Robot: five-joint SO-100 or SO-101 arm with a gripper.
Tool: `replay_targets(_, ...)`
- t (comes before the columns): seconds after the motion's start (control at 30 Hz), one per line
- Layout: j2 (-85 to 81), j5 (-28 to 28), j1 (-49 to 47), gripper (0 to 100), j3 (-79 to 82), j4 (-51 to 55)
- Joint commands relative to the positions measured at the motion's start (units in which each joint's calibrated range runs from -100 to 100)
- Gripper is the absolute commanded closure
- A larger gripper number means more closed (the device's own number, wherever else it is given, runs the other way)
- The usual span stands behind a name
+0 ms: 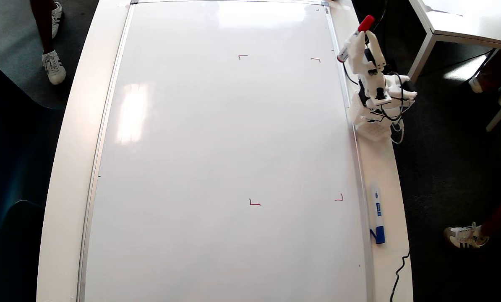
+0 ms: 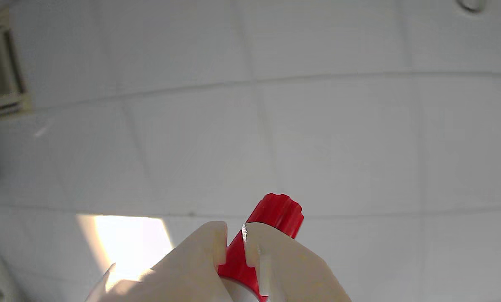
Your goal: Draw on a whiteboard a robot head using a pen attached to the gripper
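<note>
In the overhead view, the whiteboard is lying flat and filling most of the long white tabletop, a glossy white sheet with a thin silver frame, catching a bright patch of glare on its left half. Four small red corner marks are sitting on its right half, outlining a rectangle that is holding no drawing inside it. Further right, at the board's right edge near the top, the white plastic arm with black cables is standing on the bare strip of tabletop, and its hand is reaching up and back, off the board surface. The hand is pinching the pen, a slim white barrel with red at both ends, tilted with one red end pointing up and away from the board. Below the arm, a white marker with a blue cap is lying loose on the tabletop just beside the board's frame. In the wrist view, two smooth cream-white fingers are pressing on the ribbed red end of the pen, which is pointing at a tiled ceiling.
</note>
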Motion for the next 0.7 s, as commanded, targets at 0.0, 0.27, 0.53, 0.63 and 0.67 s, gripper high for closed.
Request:
replay_targets(0.0, -0.4, 0.3, -0.6, 99, -6.5, 19.2)
replay_targets(0.27, -0.4, 0.1, -0.6, 99, -15.5, 46.4)
replay_targets(0.53, -0.1, -0.7, -0.7, 99, -25.0, 74.8)
replay_targets(0.63, 0.2, -2.4, -0.6, 99, -26.1, 78.4)
replay_targets(0.67, 0.2, -2.6, -0.2, 99, -26.2, 80.0)
